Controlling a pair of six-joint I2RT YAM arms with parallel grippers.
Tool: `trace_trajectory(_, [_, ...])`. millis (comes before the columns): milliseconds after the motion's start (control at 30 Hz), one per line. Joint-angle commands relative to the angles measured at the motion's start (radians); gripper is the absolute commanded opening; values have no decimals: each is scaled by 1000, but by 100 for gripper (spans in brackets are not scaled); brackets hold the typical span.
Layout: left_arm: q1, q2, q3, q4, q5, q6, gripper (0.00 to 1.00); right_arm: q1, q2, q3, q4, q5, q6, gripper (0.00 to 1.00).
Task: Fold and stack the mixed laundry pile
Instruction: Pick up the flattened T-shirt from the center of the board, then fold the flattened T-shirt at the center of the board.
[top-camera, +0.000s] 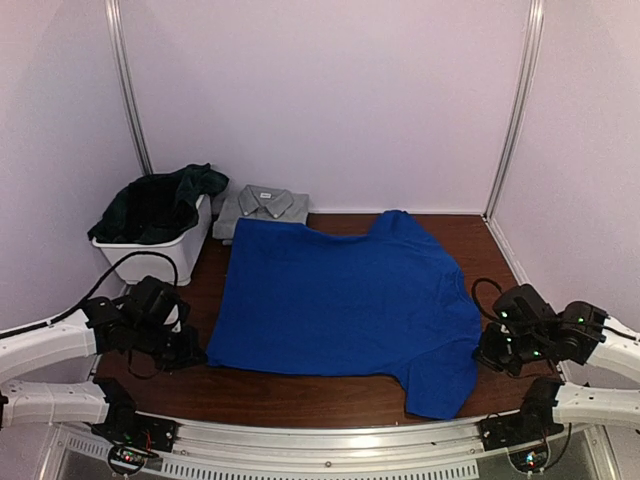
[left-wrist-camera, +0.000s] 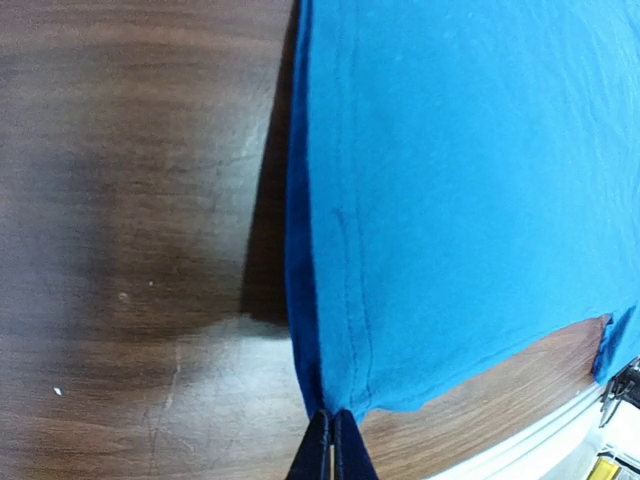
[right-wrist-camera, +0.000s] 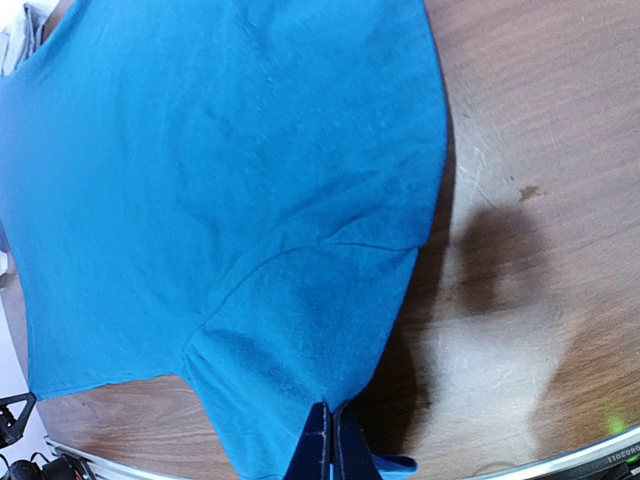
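**Now: blue T-shirt (top-camera: 345, 300) flat, pinched at two edges**

Top camera: the blue T-shirt lies spread open across the middle of the brown table (top-camera: 330, 398). Its neck opening is toward the right wall, and one sleeve points to the near edge on the right. The left gripper (top-camera: 198, 355) sits low at the shirt's near-left corner. The right gripper (top-camera: 483, 355) sits at the shirt's right edge, just above that sleeve. At the back left, a folded grey collared shirt (top-camera: 262, 205) lies just beyond the T-shirt's far-left corner. A white basket (top-camera: 150, 255) stands beside it against the left wall, and a dark green garment (top-camera: 165, 200) is heaped in the basket and spills over its rim.

Left wrist camera: the left gripper (left-wrist-camera: 330, 455) has its two dark fingers pressed together with no gap. The stitched hem corner of the blue T-shirt (left-wrist-camera: 470, 200) runs straight into their tips, so they are clamped on that corner. The hem edge is lifted slightly and throws a shadow on the wood to its left.

Right wrist camera: the right gripper (right-wrist-camera: 330, 445) also has its fingers together, nipping the outer edge of the blue T-shirt (right-wrist-camera: 220, 180) at the sleeve. Blue cloth shows on both sides of the tips. The rest of the shirt lies flat, with bare table to its right.
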Motion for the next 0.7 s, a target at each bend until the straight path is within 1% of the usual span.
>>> trace_trajectory(0, [-4,34,47,45,24,-27,0,7,48,54,52,57,-11,0])
trace_trajectory(67, [-5,57,73,65,16,-27,0,6,77,64,75,70,-17,0])
trace_trajectory(200, [8,93,140,53,-36,5,0,-17,127,102,93,106,-61,0])
trace_trajectory(333, [54,154,173,75,-33,29,0,-98,169,122,131,87,-138,0])
trace_trajectory(533, [99,228,210,115,-45,65,0,-242,227,141,236,21,-264,0])
trace_trajectory(667, [106,245,213,116,-63,71,0,-292,284,165,291,-16,-327,0])
